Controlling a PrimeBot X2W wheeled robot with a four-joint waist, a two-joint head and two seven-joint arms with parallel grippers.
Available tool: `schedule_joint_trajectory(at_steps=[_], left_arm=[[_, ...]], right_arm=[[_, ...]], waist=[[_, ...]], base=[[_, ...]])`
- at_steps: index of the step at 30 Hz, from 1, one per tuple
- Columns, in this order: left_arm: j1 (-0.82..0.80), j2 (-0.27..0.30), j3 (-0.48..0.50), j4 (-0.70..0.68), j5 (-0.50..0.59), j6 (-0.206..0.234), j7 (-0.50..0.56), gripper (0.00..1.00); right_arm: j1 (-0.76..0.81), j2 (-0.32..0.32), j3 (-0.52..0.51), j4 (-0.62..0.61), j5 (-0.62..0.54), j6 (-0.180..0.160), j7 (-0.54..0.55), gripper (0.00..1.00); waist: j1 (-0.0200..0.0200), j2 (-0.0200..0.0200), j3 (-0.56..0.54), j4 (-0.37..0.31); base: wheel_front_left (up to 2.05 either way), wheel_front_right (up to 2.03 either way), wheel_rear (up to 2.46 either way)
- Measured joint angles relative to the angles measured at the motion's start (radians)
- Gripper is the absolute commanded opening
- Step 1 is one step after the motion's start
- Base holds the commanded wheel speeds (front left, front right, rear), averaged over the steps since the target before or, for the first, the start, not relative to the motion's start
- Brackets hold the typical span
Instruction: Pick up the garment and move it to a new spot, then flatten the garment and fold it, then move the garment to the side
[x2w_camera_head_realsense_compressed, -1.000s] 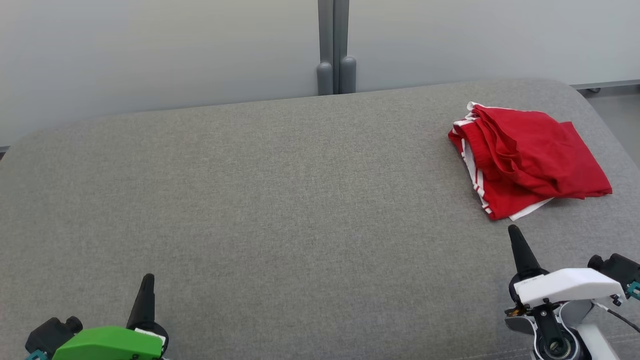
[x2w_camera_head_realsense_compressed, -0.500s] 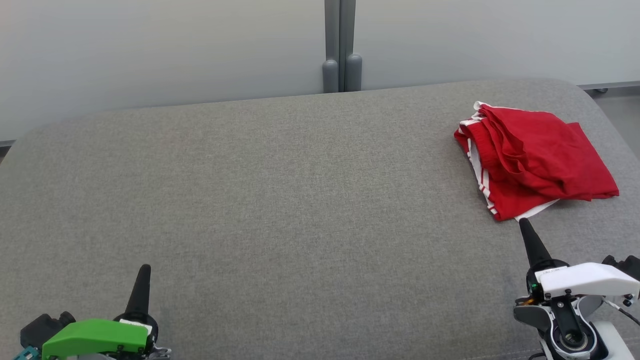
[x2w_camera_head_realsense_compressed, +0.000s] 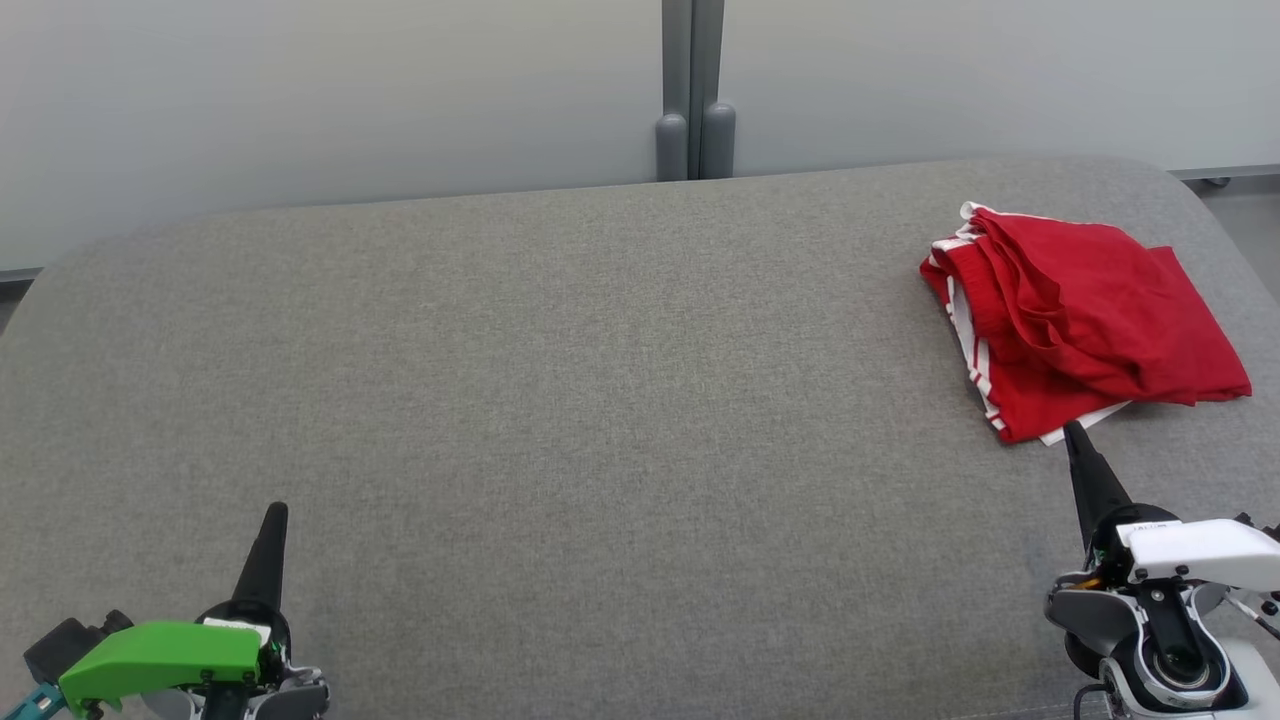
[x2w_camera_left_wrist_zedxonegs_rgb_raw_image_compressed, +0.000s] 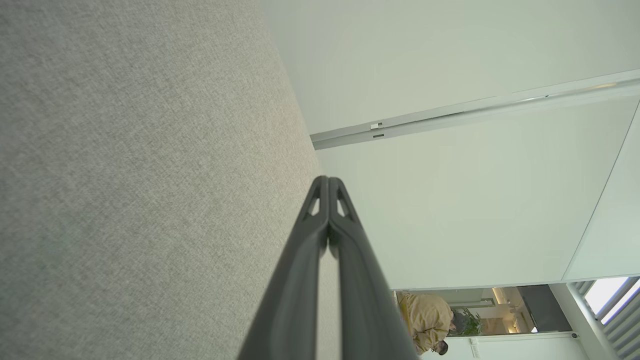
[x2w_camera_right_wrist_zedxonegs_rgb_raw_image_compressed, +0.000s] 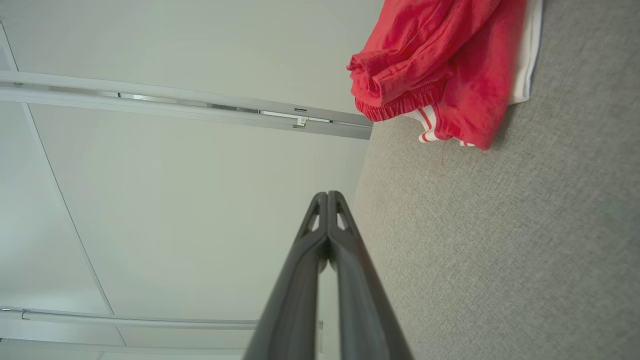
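Cut edges and hidden folds

At one o'clock in the right wrist view the top edge cuts off the crumpled red cloth garment with white stripes (x2w_camera_right_wrist_zedxonegs_rgb_raw_image_compressed: 440, 65), and we cannot see its under layers. At five o'clock in the left wrist view a person in a tan top (x2w_camera_left_wrist_zedxonegs_rgb_raw_image_compressed: 425, 320) is too small for us to make out.
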Motion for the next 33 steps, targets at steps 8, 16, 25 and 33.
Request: schedule_joint_trajectory(at_steps=[8, 16, 25, 33], left_arm=[[-0.015, 0.0, 0.018, 0.02, -0.081, -0.016, 0.026, 0.0], [-0.04, 0.0, 0.031, 0.03, -0.147, -0.033, 0.043, 0.0], [-0.041, 0.0, 0.031, 0.038, -0.147, -0.034, 0.043, 0.0], [-0.041, 0.0, 0.032, 0.042, -0.147, -0.034, 0.044, 0.0]], right_arm=[[-0.015, 0.0, -0.026, 0.01, 0.109, 0.021, 0.022, 0.0], [-0.021, -0.001, -0.048, 0.017, 0.192, 0.037, 0.04, 0.0], [-0.023, -0.001, -0.049, 0.023, 0.194, 0.04, 0.04, 0.0], [-0.028, -0.001, -0.05, 0.028, 0.194, 0.04, 0.041, 0.0]], waist=[[0.0, 0.0, 0.003, 0.008], [0.0, 0.0, 0.006, 0.014], [0.0, 0.0, 0.006, 0.014], [0.0, 0.0, 0.006, 0.014]], base=[[0.0, 0.0, 0.0], [0.0, 0.0, 0.0], [0.0, 0.0, 0.0], [0.0, 0.0, 0.0]])
